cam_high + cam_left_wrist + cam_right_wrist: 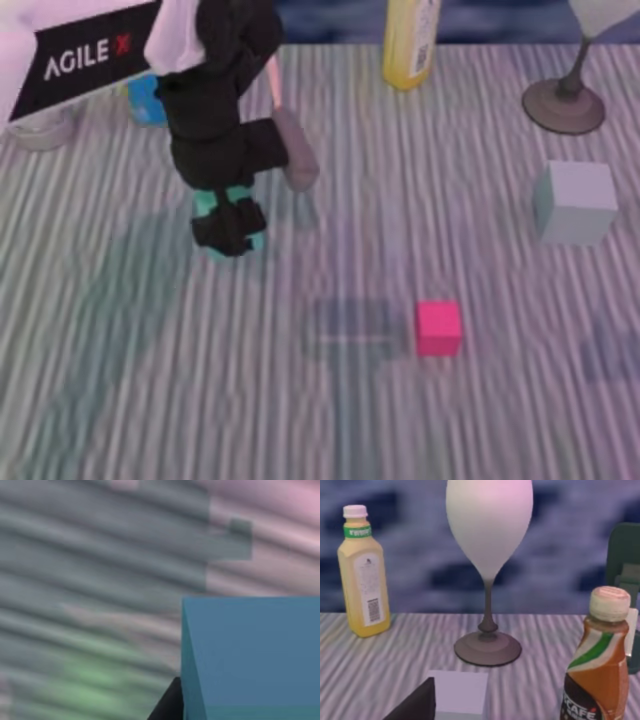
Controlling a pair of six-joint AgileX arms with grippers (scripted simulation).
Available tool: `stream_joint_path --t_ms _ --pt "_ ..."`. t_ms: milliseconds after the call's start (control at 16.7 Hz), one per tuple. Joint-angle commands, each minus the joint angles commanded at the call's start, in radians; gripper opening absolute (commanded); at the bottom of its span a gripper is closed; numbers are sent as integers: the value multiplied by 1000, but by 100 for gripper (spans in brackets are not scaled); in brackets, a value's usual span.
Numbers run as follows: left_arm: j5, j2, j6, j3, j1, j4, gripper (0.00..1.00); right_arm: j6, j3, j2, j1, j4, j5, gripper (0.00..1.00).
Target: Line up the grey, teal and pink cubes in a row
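Observation:
My left gripper (230,228) is shut on the teal cube (206,205) over the left middle of the table. In the left wrist view the teal cube (250,655) looms large, with one dark finger (169,705) pressed against its side. The small hot-pink cube (438,328) rests near the table's middle. The pale grey cube (575,202), the largest, stands at the right. My right arm is outside the top view; its wrist view shows one dark finger (415,707) still well short of the grey cube (460,692), and the gripper is open.
A yellow juice bottle (410,40) and a wine glass (565,100) stand along the back edge, the glass just behind the grey cube. A brown coffee bottle (597,675) shows close by in the right wrist view. A blue object (148,100) lies behind the left arm.

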Motion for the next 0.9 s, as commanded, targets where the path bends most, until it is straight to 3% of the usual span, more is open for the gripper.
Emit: stream_joint_path --t_ms 420,900 --pt "9 58 -7 149 -282 -97 0 0 0 0 0 0 0 100" --pt "9 67 -7 130 -302 -62 0 0 0 0 0 0 0 100"
